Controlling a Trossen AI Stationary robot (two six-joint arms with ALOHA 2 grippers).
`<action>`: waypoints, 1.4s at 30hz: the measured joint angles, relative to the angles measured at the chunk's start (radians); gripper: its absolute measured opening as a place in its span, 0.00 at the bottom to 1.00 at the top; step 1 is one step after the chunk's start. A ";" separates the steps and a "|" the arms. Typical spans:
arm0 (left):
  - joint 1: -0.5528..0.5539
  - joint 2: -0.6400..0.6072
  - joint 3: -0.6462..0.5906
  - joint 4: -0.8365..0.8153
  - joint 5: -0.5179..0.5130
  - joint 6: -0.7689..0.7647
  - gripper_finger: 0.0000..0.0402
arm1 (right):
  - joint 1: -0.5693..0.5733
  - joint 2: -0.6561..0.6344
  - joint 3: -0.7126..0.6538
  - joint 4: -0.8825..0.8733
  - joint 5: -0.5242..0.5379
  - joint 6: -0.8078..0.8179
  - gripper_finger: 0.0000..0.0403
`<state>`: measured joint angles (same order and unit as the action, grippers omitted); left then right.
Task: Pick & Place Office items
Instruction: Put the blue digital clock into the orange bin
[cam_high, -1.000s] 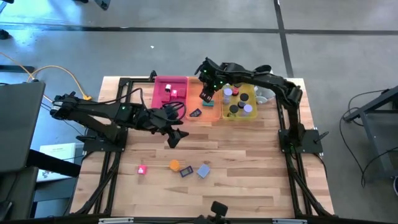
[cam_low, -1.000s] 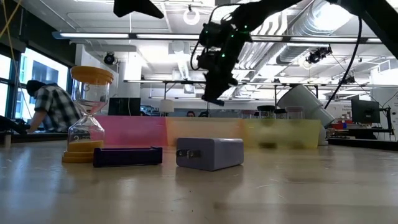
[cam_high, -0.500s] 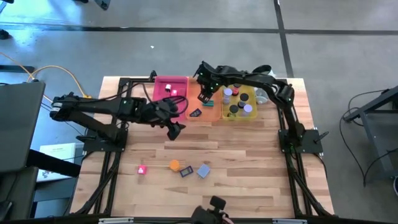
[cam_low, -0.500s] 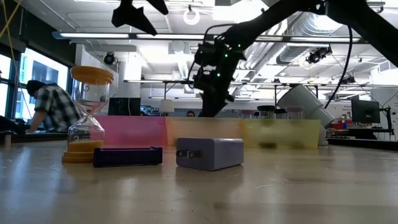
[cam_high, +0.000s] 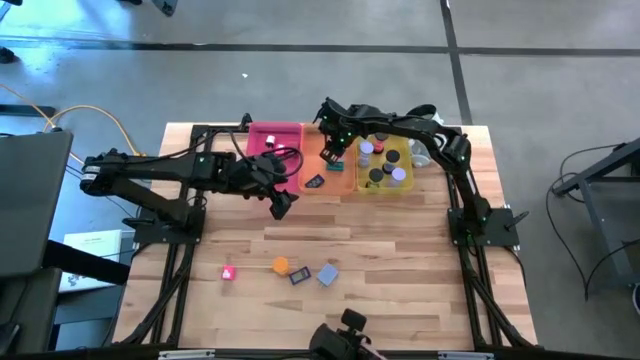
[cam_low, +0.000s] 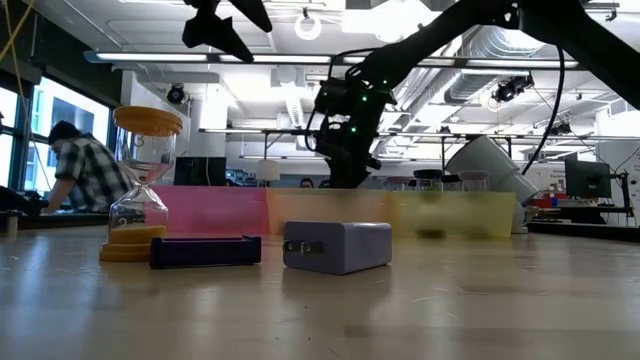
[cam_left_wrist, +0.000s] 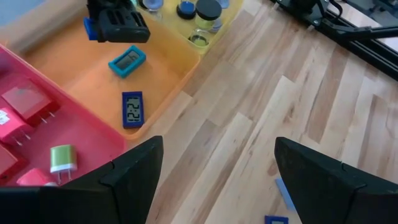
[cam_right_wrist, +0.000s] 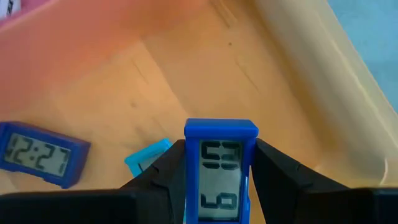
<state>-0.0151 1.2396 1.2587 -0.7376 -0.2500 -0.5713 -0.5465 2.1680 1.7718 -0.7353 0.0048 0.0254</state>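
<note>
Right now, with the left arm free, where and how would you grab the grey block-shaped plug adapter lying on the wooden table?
Probably grip the grey block-shaped plug adapter across its two broad flat sides, coming straight down from above. It lies on the wooden table, prongs sideways. The dark flat clock sits close beside it, so keep the open left gripper clear of that side.
</note>
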 joint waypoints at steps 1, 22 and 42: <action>0.000 0.000 0.000 0.000 0.006 0.002 0.75 | 0.000 0.001 0.000 0.000 -0.002 -0.024 0.33; -0.001 0.000 0.000 0.000 0.016 0.024 0.75 | 0.001 0.001 0.000 -0.008 -0.055 -0.430 0.33; 0.002 0.000 -0.003 -0.003 0.014 0.033 0.75 | 0.003 0.104 0.002 -0.060 -0.007 -0.442 0.35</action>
<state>-0.0132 1.2396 1.2560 -0.7405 -0.2356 -0.5381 -0.5434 2.2723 1.7737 -0.7953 -0.0026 -0.4165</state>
